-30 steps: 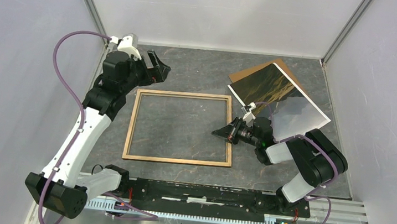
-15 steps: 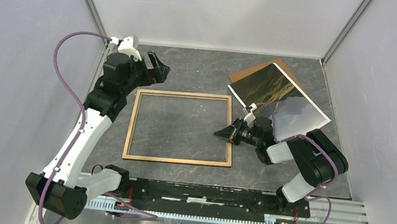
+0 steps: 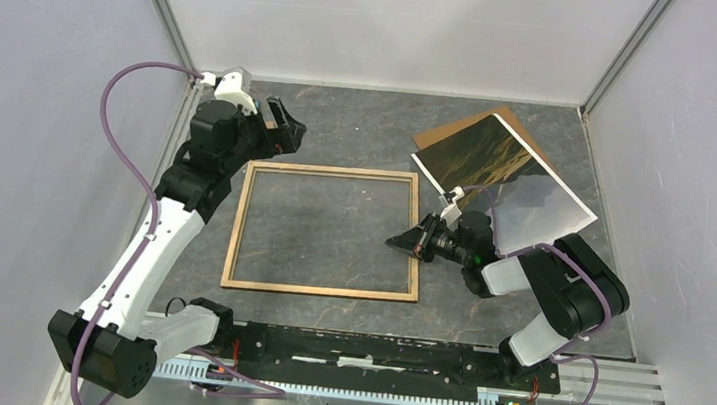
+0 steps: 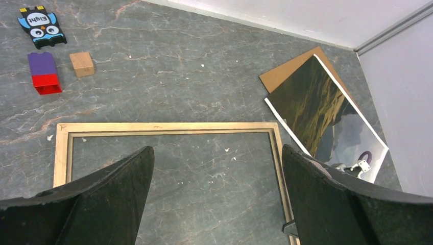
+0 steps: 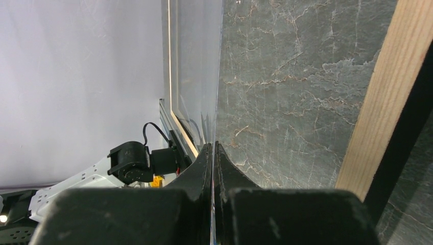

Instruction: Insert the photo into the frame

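Observation:
The frame point(image 3: 333, 170) lies flat at the table's middle, light wood side up; in the left wrist view its top rail point(image 4: 168, 127) shows. The photo point(image 3: 499, 167), picture side up with a white border, rests tilted at the back right, partly over a brown cardboard board point(image 3: 463, 128). My right gripper point(image 3: 399, 239) has its fingertips just left of the frame's right rail point(image 5: 378, 97), shut on a clear sheet's thin edge point(image 5: 196, 76), seen edge-on between the fingers point(image 5: 214, 145). My left gripper point(image 3: 287, 125) hovers open above the frame's back-left corner, nothing between its fingers point(image 4: 217, 150). The photo point(image 4: 316, 107) also shows in that view.
An owl card point(image 4: 41, 25), a purple-and-red block point(image 4: 43, 74) and a small wooden cube point(image 4: 81, 64) lie at the back left beyond the frame. White walls close in the table on three sides. The cardboard board point(image 4: 291, 71) is in the back right corner.
My left arm has shifted slightly, its gripper still open over the frame's back-left corner. The right gripper and the photo have not moved.

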